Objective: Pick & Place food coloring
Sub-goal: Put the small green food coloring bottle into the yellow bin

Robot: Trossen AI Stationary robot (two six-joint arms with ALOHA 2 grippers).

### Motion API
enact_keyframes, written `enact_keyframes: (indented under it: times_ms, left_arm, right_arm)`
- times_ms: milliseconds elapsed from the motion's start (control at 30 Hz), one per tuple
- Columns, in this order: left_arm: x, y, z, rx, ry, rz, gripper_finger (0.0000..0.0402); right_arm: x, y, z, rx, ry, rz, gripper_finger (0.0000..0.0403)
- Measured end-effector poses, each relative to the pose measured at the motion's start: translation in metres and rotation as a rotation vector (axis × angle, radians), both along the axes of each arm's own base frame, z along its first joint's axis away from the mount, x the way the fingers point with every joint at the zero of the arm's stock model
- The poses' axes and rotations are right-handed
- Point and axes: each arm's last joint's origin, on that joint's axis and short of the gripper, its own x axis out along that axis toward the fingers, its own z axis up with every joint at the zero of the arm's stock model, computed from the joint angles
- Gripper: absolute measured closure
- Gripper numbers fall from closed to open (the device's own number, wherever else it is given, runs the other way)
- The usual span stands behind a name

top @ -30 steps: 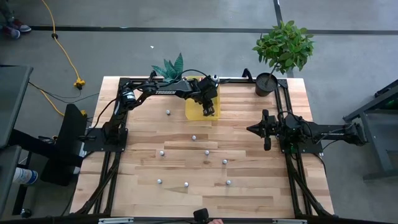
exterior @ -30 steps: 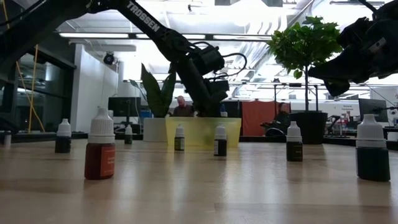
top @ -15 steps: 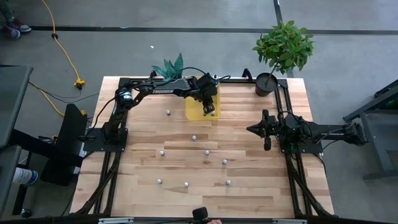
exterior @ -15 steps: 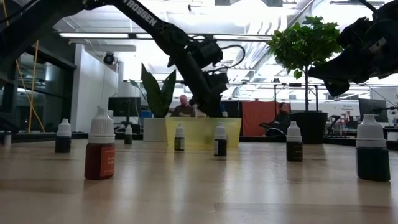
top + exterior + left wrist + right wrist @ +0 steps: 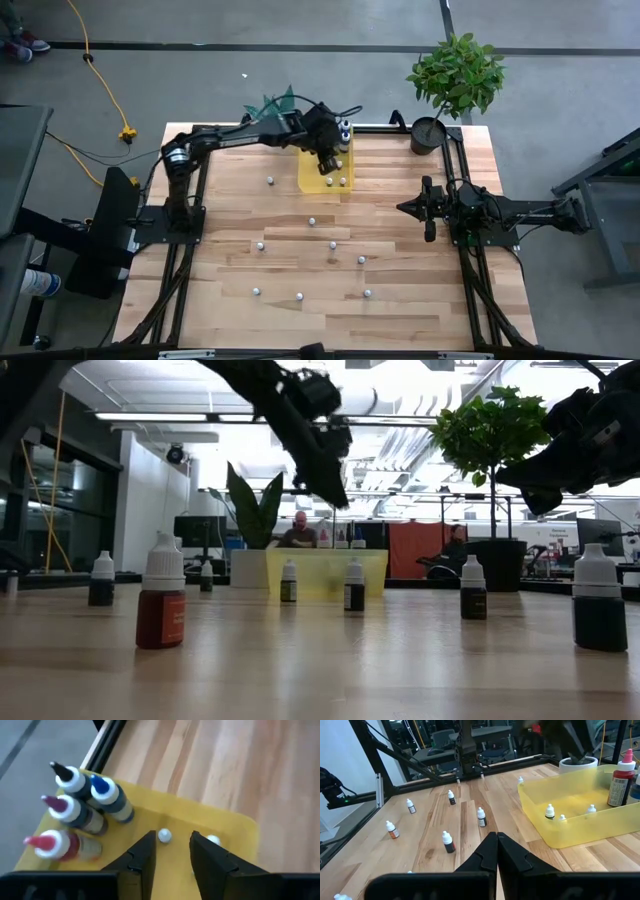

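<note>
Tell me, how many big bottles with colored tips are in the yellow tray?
4, bunched in one corner of the yellow tray: black-tipped bottle, blue-tipped bottle, purple-tipped bottle, pink-tipped bottle. None seem hidden.

Two dark, matte arms — black cables looped at the joints — each ending in angular black fingers (image 5: 141,860).

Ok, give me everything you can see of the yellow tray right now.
The yellow tray is a translucent, plastic-looking rectangular bin with low walls, flat on the wooden table near its far edge. Inside stand four larger colour-tipped bottles in one corner and a few small white-capped bottles. The left gripper hangs open above it, touching nothing.
</note>
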Motion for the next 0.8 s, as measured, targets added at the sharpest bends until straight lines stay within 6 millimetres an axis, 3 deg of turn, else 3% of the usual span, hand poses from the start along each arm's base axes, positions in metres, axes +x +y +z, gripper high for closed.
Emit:
enact_keyframes:
  times_ms: [133,300,433,633,800]
  left_arm:
    - [-0.017,-0.009,0.027,-0.008,-0.022,-0.015,0.023]
    - [-0.047,-0.021,0.059,-0.007,0.0,-0.019,0.0129]
    - [-0.077,-0.029,0.073,-0.047,0.094,-0.007,0.0066]
    - [-0.118,-0.039,0.079,-0.081,0.318,0.06,0.0042]
    - [-0.138,-0.044,0.079,-0.129,0.463,0.104,0.0041]
  right_arm:
    - [0.0,0.0,0.0,0.0,0.0,0.0,0.0402]
    - [0.0,0.0,0.0,0.0,0.0,0.0,0.0402]
    - [0.0,0.0,0.0,0.0,0.001,0.0,0.0402]
    - [0.0,0.0,0.0,0.0,0.0,0.0,0.0402]
    - [0.0,0.0,0.0,0.0,0.001,0.0,0.0402]
